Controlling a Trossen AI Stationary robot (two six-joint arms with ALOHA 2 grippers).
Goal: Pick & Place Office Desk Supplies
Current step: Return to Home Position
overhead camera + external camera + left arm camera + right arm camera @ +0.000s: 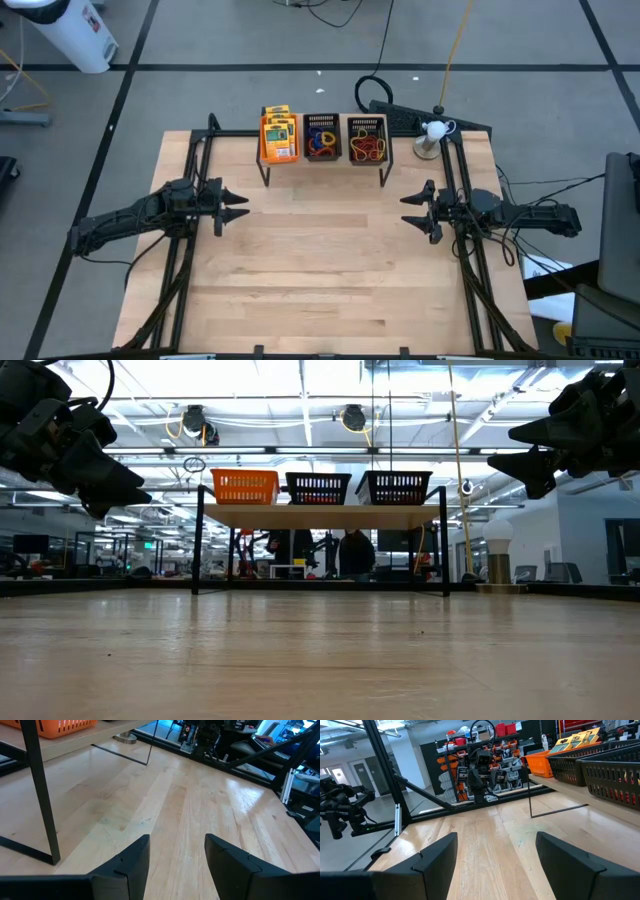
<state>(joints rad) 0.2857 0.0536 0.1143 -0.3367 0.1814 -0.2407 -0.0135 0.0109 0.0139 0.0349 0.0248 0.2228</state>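
While both arms hang over the table, the left tool and right tool stand with fingers apart, holding nothing. Beyond them, a wooden shelf carries the orange bin of yellow-and-green packs and two black bins of rubber bands.

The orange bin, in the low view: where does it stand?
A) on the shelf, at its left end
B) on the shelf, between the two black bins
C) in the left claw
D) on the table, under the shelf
A: the orange bin stands on top of the shelf at its left end, and the middle black bin and the right black bin follow to its right.
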